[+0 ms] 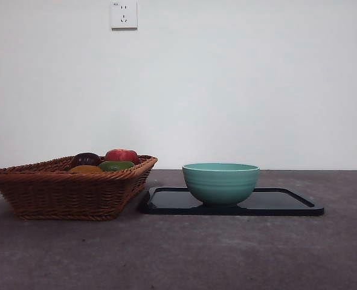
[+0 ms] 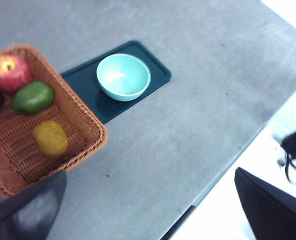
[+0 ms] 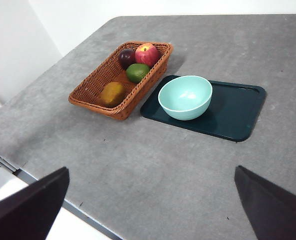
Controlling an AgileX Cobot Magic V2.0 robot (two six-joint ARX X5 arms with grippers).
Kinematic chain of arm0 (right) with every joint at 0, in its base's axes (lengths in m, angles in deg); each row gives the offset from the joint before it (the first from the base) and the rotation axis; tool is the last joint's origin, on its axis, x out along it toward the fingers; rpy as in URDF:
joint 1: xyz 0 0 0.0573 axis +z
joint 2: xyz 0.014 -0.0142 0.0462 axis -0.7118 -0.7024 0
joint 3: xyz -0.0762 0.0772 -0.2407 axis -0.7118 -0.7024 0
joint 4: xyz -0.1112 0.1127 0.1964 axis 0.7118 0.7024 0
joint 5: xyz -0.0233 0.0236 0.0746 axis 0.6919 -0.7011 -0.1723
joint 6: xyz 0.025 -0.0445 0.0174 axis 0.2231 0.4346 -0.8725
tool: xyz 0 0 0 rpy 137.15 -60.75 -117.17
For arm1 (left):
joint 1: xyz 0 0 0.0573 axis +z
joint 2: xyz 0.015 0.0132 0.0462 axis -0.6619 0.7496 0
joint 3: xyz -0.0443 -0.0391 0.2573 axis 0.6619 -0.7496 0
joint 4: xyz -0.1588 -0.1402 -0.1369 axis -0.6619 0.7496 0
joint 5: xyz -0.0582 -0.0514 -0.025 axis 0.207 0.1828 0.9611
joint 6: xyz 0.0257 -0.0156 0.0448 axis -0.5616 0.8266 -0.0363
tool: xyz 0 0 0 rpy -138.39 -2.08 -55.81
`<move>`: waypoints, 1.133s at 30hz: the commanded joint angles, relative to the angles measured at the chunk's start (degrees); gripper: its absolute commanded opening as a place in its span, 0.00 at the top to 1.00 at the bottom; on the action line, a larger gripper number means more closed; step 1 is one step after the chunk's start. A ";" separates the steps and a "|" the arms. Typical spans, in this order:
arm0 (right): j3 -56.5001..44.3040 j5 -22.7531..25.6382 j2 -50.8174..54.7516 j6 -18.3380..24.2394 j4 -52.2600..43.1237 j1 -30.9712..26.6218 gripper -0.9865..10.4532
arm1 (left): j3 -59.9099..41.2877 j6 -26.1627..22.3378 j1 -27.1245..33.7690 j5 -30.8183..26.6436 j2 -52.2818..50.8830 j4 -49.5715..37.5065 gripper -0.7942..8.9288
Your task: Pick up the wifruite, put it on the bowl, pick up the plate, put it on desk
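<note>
Wifruite [image 3: 112, 93]: dull orange-brown
Bowl [image 3: 185, 97]: mint green, faint horizontal ribs
Tray [image 3: 235, 113]: dark glossy teal-black
Wicker basket [image 3: 98, 82]: brown weave
Apple [image 3: 146, 54]: red, yellow patches
Round fruit [image 3: 136, 72]: green
Plum [image 3: 126, 58]: dark purple
Counter [image 3: 153, 170]: mottled dark grey

I see the grey counter [image 3: 137, 165] carrying a wicker basket [image 3: 95, 92] and, at its 3 o'clock, a dark tray [image 3: 238, 112], nearly touching.
</note>
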 commanded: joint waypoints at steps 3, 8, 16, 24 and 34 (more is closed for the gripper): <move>0.66 0.17 -0.17 -1.40 -0.79 0.39 0.41 | -4.31 -1.55 -0.70 0.79 -5.31 -0.50 0.24; 0.66 0.13 -0.17 -4.11 -0.77 0.39 0.41 | -10.38 -1.51 -2.23 3.56 -11.23 -0.74 0.24; 0.66 -0.26 -0.17 -5.03 -0.74 0.39 0.41 | -17.09 -1.44 -4.11 4.13 -18.03 -2.67 0.24; 0.66 -0.24 -4.13 -7.06 -1.01 0.39 0.41 | -17.22 -1.38 -4.33 4.15 -19.26 -2.73 0.24; 1.22 -3.48 -23.89 -4.76 -6.19 0.39 0.41 | -17.22 -0.76 -4.66 4.15 -19.26 -2.67 0.24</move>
